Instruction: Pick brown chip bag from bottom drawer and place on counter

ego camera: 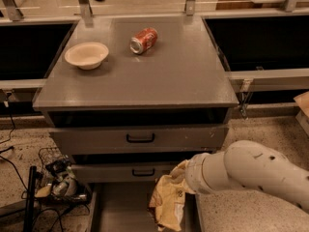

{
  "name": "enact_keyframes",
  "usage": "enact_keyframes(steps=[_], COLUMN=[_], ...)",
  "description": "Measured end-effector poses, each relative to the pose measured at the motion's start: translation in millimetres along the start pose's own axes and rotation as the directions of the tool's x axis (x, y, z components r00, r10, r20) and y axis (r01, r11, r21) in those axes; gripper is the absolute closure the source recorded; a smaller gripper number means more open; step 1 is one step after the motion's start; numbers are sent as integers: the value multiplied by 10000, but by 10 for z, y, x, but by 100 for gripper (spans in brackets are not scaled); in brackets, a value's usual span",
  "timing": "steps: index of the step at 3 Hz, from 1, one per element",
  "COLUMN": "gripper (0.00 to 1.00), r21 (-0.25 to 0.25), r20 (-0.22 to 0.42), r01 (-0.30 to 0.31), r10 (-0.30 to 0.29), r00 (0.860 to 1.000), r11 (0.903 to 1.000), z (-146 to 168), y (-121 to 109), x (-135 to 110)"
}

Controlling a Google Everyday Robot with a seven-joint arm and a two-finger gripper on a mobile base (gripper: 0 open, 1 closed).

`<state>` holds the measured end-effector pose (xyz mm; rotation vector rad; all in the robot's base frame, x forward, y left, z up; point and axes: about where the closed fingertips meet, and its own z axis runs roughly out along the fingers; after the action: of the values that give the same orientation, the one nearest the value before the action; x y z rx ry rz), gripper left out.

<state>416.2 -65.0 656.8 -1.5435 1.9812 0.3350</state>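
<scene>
The brown chip bag (168,202) shows mostly its pale tan-yellow crinkled side, with a dark strip at its lower edge. It hangs crumpled from the end of my white arm, over the right part of the open bottom drawer (120,208). My gripper (182,177) is at the bag's top, mostly covered by it, and is shut on the bag. It sits just in front of the middle drawer's face. The grey counter (164,81) lies above and behind, well higher than the bag.
A red soda can (144,40) lies on its side on the counter and a cream bowl (86,55) stands at its left. Two closed drawers with black handles (140,138) sit below the counter. Black bays (260,40) flank it. A wire basket with cables (57,179) is on the floor at left.
</scene>
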Motion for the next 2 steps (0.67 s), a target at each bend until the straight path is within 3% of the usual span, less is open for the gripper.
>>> enact_keyframes(steps=[1, 2], gripper=[100, 100], r21=[1206, 1206], r20=[-327, -327], r01=[988, 988], r10=[-955, -955], r00=[9949, 9949], r11=[9878, 9878], z=[-660, -660], y=[-91, -91], x=[-519, -519])
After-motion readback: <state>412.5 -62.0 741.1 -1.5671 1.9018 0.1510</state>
